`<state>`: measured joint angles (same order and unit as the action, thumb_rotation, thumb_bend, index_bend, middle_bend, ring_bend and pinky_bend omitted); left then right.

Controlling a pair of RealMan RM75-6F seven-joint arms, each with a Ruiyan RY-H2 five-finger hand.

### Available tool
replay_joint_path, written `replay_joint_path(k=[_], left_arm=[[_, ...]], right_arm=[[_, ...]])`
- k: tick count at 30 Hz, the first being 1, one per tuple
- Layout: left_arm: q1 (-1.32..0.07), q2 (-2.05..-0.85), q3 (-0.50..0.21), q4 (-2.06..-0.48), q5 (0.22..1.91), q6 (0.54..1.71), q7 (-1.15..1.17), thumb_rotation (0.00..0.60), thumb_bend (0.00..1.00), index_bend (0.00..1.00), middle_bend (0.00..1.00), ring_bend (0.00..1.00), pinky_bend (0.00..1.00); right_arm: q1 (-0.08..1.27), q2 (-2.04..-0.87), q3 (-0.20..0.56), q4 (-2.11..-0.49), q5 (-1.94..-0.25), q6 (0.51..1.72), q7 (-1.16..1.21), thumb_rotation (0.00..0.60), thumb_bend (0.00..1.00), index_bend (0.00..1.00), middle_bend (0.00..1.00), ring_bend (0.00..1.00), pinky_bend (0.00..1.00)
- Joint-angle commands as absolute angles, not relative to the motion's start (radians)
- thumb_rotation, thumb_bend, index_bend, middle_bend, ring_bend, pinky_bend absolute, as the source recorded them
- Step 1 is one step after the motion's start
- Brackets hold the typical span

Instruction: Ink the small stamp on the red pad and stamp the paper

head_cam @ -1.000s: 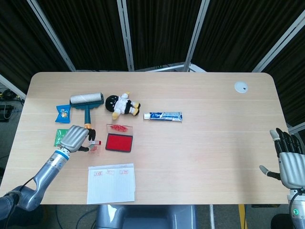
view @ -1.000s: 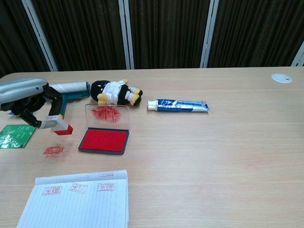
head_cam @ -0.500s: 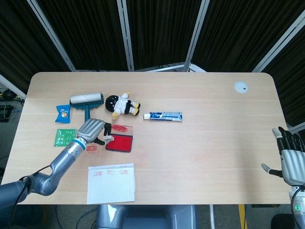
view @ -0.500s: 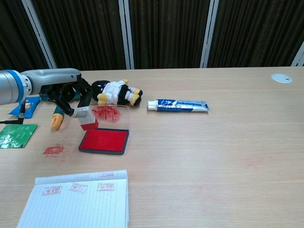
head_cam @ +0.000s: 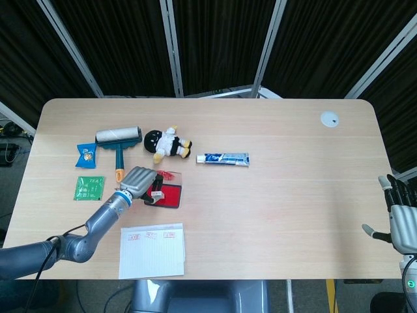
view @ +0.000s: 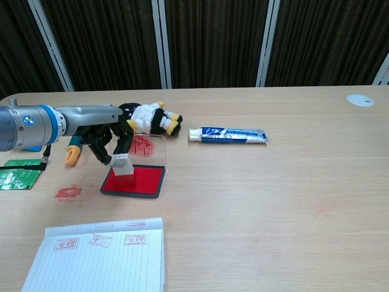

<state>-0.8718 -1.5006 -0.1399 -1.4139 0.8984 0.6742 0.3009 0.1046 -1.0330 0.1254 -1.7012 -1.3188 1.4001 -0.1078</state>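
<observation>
While the left hand (view: 109, 135) presses the small stamp (view: 124, 165) onto the red pad (view: 143, 180), no writing reads.

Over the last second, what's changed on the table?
The left hand, holding the small stamp, carried it rightward from above the bare table onto the red ink pad, where it now stands. The right hand slid slightly toward the table's edge. The paper, doll and toothpaste stayed put.

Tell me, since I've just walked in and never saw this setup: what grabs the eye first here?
The left hand holding the small stamp down on the red pad, near the table's left front. Below it lies the paper with red imprints; a red smear stains the table beside the pad.
</observation>
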Motion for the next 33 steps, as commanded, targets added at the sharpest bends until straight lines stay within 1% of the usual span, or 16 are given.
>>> replay_joint_path(k=[1,12,24,33], left_arm=[[-0.879,-1.515,-0.127,-1.399,0.886,0.682,0.317,0.600,0.56,0.58,0.56,0.77,0.84],[-0.889,-1.541,-0.112,-1.377,0.867,0.703,0.328,0.600,0.56,0.59,0.56,0.77,0.84],[-0.895,-1.581,-0.093,-1.315,0.856,0.680,0.314,0.600,0.57,0.59,0.57,0.77,0.84],[-0.896,-1.597,-0.084,-1.299,0.858,0.679,0.311,0.600,0.57,0.59,0.57,0.77,0.83]], right_arm=[[0.106,-1.034,0.127,-1.700,-1.317,1.398,-0.106,0.600,0.00,0.00,0.00,0.00,0.00],[0.109,-1.034,0.127,-1.698,-1.312,1.394,-0.106,0.600,0.00,0.00,0.00,0.00,0.00],[0.114,-1.037,0.130,-1.690,-1.300,1.385,-0.106,0.600,0.00,0.00,0.00,0.00,0.00],[0.115,-1.038,0.132,-1.686,-1.297,1.384,-0.101,0.600,0.00,0.00,0.00,0.00,0.00]])
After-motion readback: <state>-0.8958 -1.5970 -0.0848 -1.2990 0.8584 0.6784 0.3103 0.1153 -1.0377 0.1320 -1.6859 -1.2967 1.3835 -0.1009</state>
